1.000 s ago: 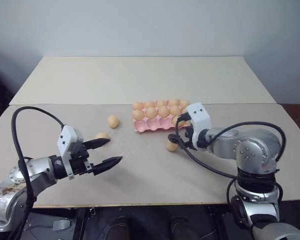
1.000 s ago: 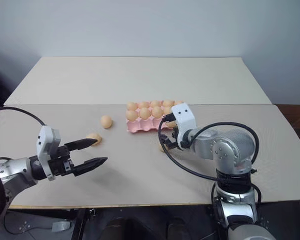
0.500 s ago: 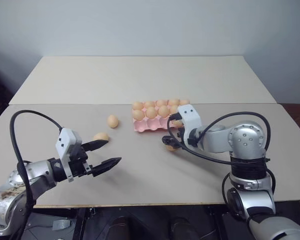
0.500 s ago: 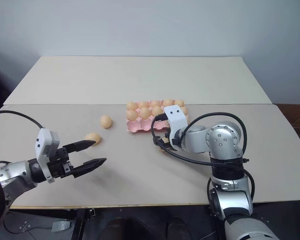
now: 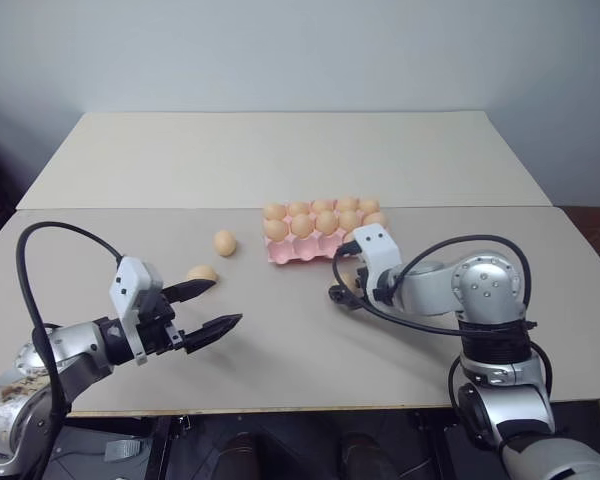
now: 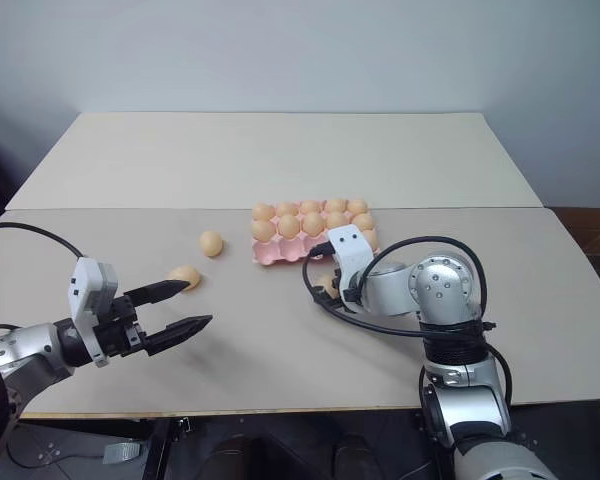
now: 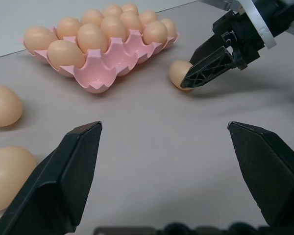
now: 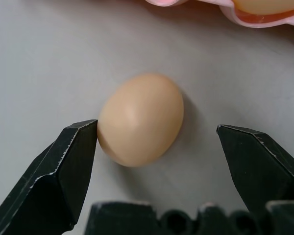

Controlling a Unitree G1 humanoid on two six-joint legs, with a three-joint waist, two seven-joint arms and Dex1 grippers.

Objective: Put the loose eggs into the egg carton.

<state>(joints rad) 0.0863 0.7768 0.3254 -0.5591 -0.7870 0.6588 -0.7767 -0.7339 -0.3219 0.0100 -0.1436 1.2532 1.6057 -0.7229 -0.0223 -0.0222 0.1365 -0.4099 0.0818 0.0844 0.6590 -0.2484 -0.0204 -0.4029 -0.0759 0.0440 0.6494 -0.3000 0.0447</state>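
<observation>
So the head views give you the layout: the egg carton (image 5: 320, 233) sits near the middle of the table (image 5: 280, 160), pale pink, mostly full of eggs. Two loose eggs lie out on the table's left side, one (image 5: 225, 242) just left of the carton and another (image 5: 202, 274) nearer the front, right by the upper fingertip of the left gripper (image 5: 216, 305). A third loose egg (image 7: 179, 74) is just in front of the carton's near right corner, but from the head it's mostly tucked behind the right gripper (image 7: 202, 74).

That's where the wrist cams help. The right wrist view puts that egg (image 8: 140, 119) dead centre between the right gripper's two fingers, which stand wide apart. One fingertip looks like it's touching or nearly touching the egg's side, the other is well clear. Nothing is pinched. The egg's long axis runs diagonally across that view, and I can't really tell which end is the narrow one.

The left wrist view shows the same egg from the side, lying flat on the table with the right gripper's black fingers angled down over it. It also shows the carton's empty front cups. The left gripper is spread wide too and holds nothing, hanging well above the table.
</observation>
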